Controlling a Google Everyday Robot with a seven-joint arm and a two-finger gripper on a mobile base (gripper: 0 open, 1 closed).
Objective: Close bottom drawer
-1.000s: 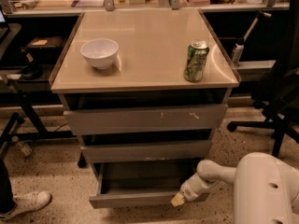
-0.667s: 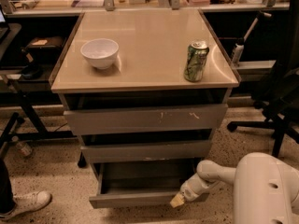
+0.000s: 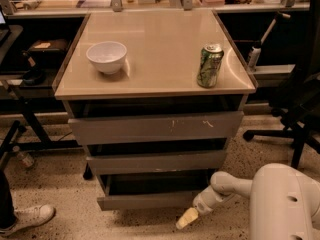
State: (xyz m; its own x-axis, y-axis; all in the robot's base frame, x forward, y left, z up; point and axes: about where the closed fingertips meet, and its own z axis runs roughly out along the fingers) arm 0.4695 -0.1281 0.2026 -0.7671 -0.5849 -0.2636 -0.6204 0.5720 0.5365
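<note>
At floor level | pincer [image 3: 187, 218] just beside bottom drawer [image 3: 145, 201] front | drawer out | pincer width: cannot tell

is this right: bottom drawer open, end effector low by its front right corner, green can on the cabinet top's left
No: camera view shows the green can on the cabinet top's right; bottom drawer is open, end effector low by its front right corner.

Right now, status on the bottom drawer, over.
Gripper low, at right front corner of bottom drawer. Drawer sticks out, not shut. Nothing visible blocking its travel.
</note>
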